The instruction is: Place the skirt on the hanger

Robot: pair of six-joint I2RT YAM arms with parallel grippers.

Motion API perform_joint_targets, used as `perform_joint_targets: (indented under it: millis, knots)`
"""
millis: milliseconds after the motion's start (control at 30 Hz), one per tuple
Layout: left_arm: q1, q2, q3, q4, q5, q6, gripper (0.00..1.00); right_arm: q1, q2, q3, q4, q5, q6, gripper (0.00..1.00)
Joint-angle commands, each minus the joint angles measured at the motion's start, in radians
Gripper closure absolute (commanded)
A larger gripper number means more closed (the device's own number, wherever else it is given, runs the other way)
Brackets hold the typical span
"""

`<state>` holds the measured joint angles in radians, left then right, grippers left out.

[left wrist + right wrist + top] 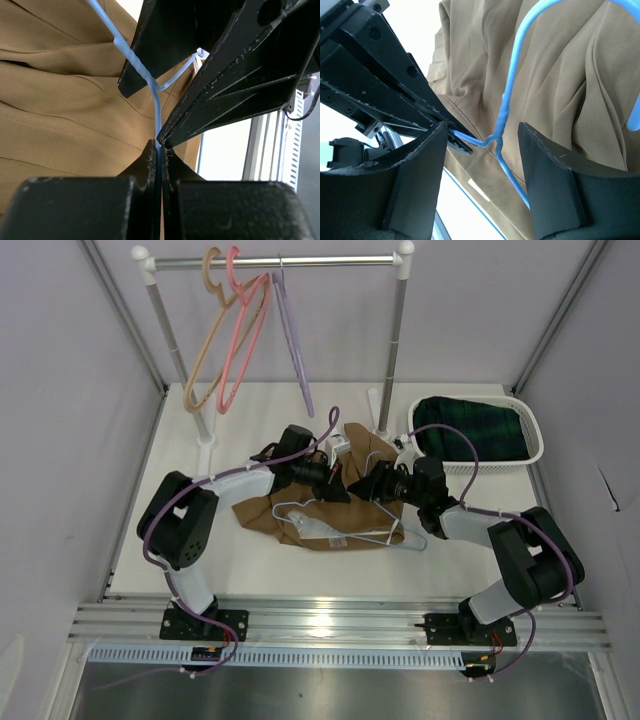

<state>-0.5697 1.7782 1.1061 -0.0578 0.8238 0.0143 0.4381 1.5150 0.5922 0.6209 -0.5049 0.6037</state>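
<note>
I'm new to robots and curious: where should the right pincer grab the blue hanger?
The twisted neck of the hanger, from the right side: it is held up above the skirt, so the right pincer can straddle that stiff wire. The left pincer clamps beside it.

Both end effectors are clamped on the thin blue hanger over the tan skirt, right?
Only the left end effector is shut on the thin pale-blue hanger over the tan skirt; the right wrist view shows the right end effector open around it.
</note>
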Motion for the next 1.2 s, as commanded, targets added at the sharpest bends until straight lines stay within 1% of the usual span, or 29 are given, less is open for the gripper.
perform_joint_targets:
  millis: [0,100,200,233,300,400,433,500,533,567,667,700,767,800,867,900,967,1000,1033,1067,1133,1167]
  knots:
    - [-0.015,-0.051,-0.002,0.098,-0.015,-0.007,1.00,0.004,0.017,-0.003,0.091,-0.066,0.024,0.38]
    - [-0.016,-0.056,-0.012,0.119,-0.026,-0.034,1.00,0.004,0.028,-0.008,0.096,-0.076,0.025,0.44]
    - [-0.018,-0.060,-0.020,0.142,-0.043,-0.048,1.00,0.004,0.030,-0.020,0.097,-0.078,0.024,0.52]
    - [-0.019,-0.062,-0.020,0.150,-0.051,-0.054,1.00,0.002,0.030,-0.023,0.097,-0.078,0.025,0.61]
    - [-0.022,-0.065,-0.025,0.159,-0.061,-0.062,1.00,0.004,0.024,-0.032,0.100,-0.078,0.025,0.73]
    - [-0.025,-0.074,-0.032,0.173,-0.089,-0.073,1.00,0.004,0.007,-0.045,0.094,-0.066,0.022,0.87]
    - [-0.025,-0.077,-0.034,0.170,-0.100,-0.077,1.00,0.004,0.002,-0.048,0.091,-0.061,0.015,0.93]
    - [-0.027,-0.082,-0.032,0.161,-0.123,-0.083,0.99,0.004,-0.015,-0.054,0.070,-0.043,0.001,1.00]
    - [-0.027,-0.085,-0.032,0.147,-0.136,-0.086,0.97,0.002,-0.021,-0.055,0.057,-0.038,-0.010,1.00]
    - [-0.025,-0.091,-0.034,0.144,-0.168,-0.099,0.85,0.002,-0.022,-0.060,0.051,-0.023,-0.016,1.00]
    - [-0.027,-0.117,-0.041,0.127,-0.227,-0.119,0.70,0.002,-0.038,-0.063,0.042,-0.009,-0.035,1.00]
    - [-0.027,-0.129,-0.046,0.127,-0.242,-0.135,0.56,0.002,-0.039,-0.066,0.036,-0.001,-0.041,1.00]
    - [-0.027,-0.177,-0.054,0.121,-0.276,-0.148,0.46,0.002,-0.052,-0.065,0.016,0.008,-0.057,1.00]
    - [-0.027,-0.193,-0.051,0.095,-0.328,-0.158,0.42,0.002,-0.056,-0.066,0.010,0.015,-0.064,1.00]
    - [-0.025,-0.243,-0.034,0.066,-0.385,-0.165,0.40,0.002,-0.078,-0.065,-0.018,0.035,-0.079,1.00]
    - [-0.027,-0.262,-0.029,-0.003,-0.472,-0.180,0.38,0.002,-0.084,-0.066,-0.029,0.054,-0.082,1.00]
    - [-0.025,-0.321,-0.014,-0.056,-0.554,-0.207,0.37,0.002,-0.101,-0.066,-0.050,0.068,-0.087,1.00]
    - [-0.025,-0.344,-0.020,-0.095,-0.577,-0.224,0.37,0.001,-0.104,-0.066,-0.053,0.071,-0.082,1.00]
    - [-0.024,-0.368,-0.025,-0.121,-0.645,-0.238,0.37,0.001,-0.107,-0.065,-0.056,0.071,-0.079,1.00]
    - [-0.024,-0.419,-0.031,-0.141,-0.673,-0.260,0.36,-0.001,-0.116,-0.068,-0.058,0.069,-0.073,1.00]
    - [-0.027,-0.466,-0.081,-0.198,-0.762,-0.313,0.36,-0.002,-0.125,-0.066,-0.058,0.069,-0.053,1.00]
    - [-0.027,-0.518,-0.098,-0.211,-0.781,-0.338,0.36,-0.006,-0.128,-0.065,-0.061,0.072,-0.044,1.00]
